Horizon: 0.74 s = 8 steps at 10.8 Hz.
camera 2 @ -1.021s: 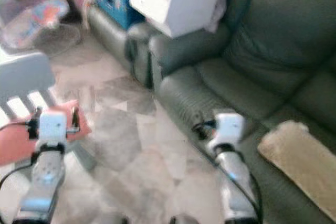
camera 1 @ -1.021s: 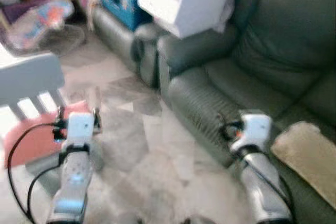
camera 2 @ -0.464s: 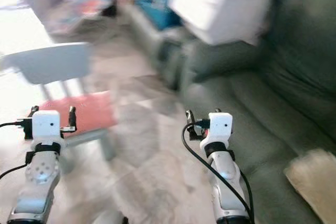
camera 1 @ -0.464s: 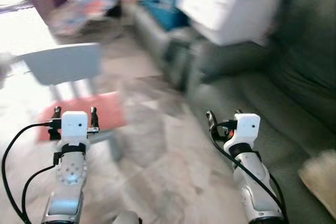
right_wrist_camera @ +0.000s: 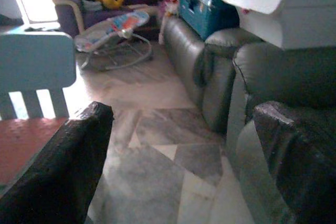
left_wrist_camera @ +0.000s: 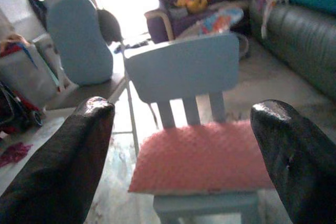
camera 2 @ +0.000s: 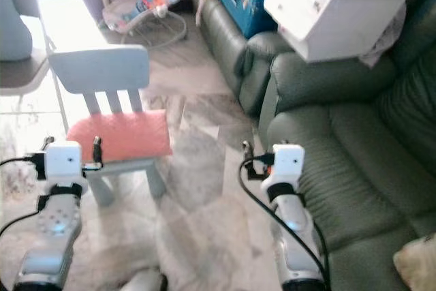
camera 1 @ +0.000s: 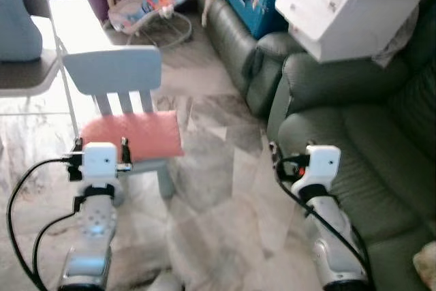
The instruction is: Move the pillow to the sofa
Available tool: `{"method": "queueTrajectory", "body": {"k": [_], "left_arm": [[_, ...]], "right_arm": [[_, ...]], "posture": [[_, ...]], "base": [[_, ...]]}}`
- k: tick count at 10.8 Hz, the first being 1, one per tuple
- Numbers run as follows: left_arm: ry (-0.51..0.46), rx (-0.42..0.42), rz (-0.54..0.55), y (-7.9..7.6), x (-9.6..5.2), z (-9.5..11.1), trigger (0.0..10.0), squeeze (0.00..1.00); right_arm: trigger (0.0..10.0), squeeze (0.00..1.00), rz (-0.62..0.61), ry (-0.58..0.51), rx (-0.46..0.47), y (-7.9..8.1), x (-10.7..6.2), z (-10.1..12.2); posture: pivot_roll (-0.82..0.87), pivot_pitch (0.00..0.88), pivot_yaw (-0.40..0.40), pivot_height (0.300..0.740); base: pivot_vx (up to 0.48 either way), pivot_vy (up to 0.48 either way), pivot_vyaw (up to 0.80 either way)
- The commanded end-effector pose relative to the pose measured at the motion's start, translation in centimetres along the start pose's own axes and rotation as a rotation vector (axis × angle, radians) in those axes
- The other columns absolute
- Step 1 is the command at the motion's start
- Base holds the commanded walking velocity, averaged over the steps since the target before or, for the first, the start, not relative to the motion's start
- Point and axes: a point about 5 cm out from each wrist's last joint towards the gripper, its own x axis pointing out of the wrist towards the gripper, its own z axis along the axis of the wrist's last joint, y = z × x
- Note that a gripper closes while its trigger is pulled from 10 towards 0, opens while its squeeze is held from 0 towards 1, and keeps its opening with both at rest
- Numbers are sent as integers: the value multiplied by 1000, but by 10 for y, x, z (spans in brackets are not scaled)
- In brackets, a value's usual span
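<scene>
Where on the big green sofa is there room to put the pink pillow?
The green leather sofa has a bare seat cushion beside the right gripper. Its armrest is crowded by a white plastic box. The pink pillow lies on the small blue chair.

Both arms are held forward; the left hand [left_wrist_camera: 181,145] and right hand [right_wrist_camera: 184,150] appear spread, empty.

The pink pillow [left_wrist_camera: 202,156] has a nubbly, dimpled cloth cover, matt. It lies on a smooth pale-blue plastic chair [camera 1: 112,73]. The sofa [camera 1: 354,141] looks like dark green leather with a slight sheen. The floor [camera 1: 218,195] is polished, veined stone tile. The white box [camera 1: 351,6] is smooth plastic.
</scene>
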Motion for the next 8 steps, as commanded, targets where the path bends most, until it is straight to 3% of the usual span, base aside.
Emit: {"method": "queueTrajectory", "body": {"k": [1,2,5,6,8], "left_arm": [[2,-17,-20,-4,-3,-1,10000,0],[19,-62,-38,-6,-5,-2,10000,0],[5,-56,-96,-4,-9,-3,10000,0],[43,-159,-127,-4,-14,-8,10000,0],[85,-128,-100,-2,-21,-24,10000,0]], "right_arm": [[10000,0,-8,-19,-4,-5,0,5],[10000,0,-10,-20,-1,-5,0,5],[10000,0,-22,-23,13,-5,-3,4],[10000,0,-88,-5,40,-13,-7,-1],[10000,0,-118,50,43,-18,-13,-15]], "posture": [[53,5,-54,740],[52,9,-52,740],[52,14,-47,740],[55,18,-52,740],[58,24,-65,740]], "base": [[0,0,800],[0,0,800],[0,0,798],[0,0,781],[0,0,775]]}}
